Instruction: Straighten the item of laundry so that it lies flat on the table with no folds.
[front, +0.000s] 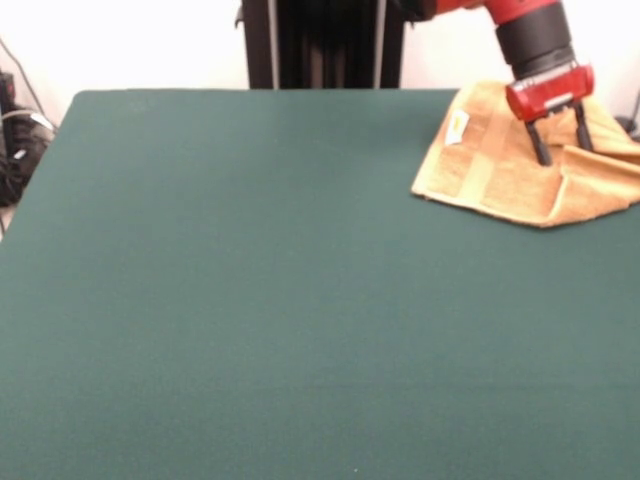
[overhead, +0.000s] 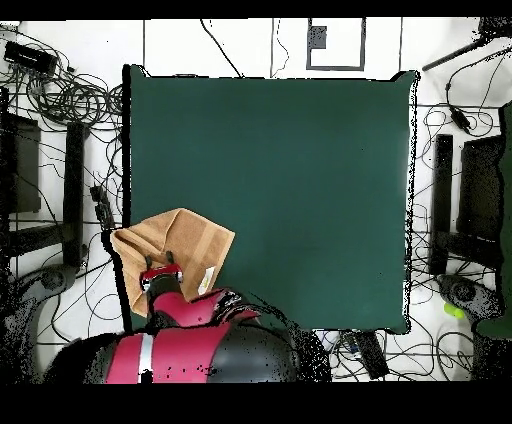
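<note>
The golden-orange towel (front: 505, 170) lies rumpled at the table's far right corner in the front view, with a fold along its near edge and its white tag (front: 457, 128) facing up. In the overhead view the towel (overhead: 185, 240) sits at the lower left and hangs a little over the table's edge. My gripper (front: 561, 145) stands over the towel's right part with its two black fingers apart and the tips down on the cloth; it also shows in the overhead view (overhead: 163, 270). The green table (front: 250, 300) stretches wide to the left.
The robot's black pedestal (front: 320, 45) stands behind the table's far edge. Cables and gear lie off the table's left side (front: 20, 140). In the overhead view cables (overhead: 70, 100) and black stands (overhead: 440, 200) ring the table (overhead: 300, 180).
</note>
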